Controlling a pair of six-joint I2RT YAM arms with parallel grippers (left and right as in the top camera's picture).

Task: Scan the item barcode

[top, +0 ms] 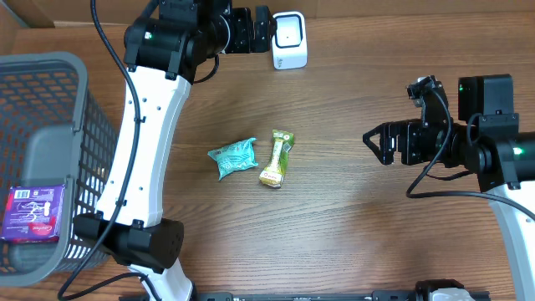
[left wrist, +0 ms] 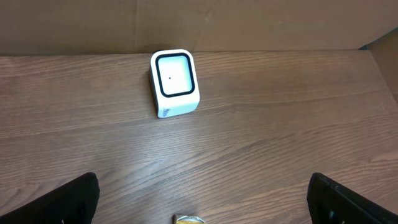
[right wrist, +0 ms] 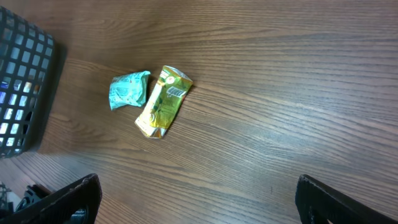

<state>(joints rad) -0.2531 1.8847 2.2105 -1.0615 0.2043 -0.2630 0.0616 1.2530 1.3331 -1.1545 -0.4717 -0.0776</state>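
The white barcode scanner [top: 289,40] stands at the table's far edge, its dark-framed window [left wrist: 175,83] facing up and towards the left wrist camera. My left gripper [top: 261,29] hovers just left of it, open and empty, one finger [left wrist: 68,202] at each lower corner of its view. Two items lie mid-table: a teal packet [top: 234,157] and a yellow-green packet [top: 277,157]. The right wrist view also shows the teal packet [right wrist: 129,89] and the yellow-green one [right wrist: 163,101]. A yellowish wrapper end [left wrist: 188,219] peeks in at the bottom of the left wrist view. My right gripper [top: 374,142] is open and empty, right of the items.
A grey mesh basket [top: 50,63] stands at the left edge with a purple packet [top: 35,213] inside; its wall [right wrist: 25,74] shows in the right wrist view. The left arm's white link [top: 142,134] crosses between basket and items. A cardboard wall [left wrist: 186,25] backs the table.
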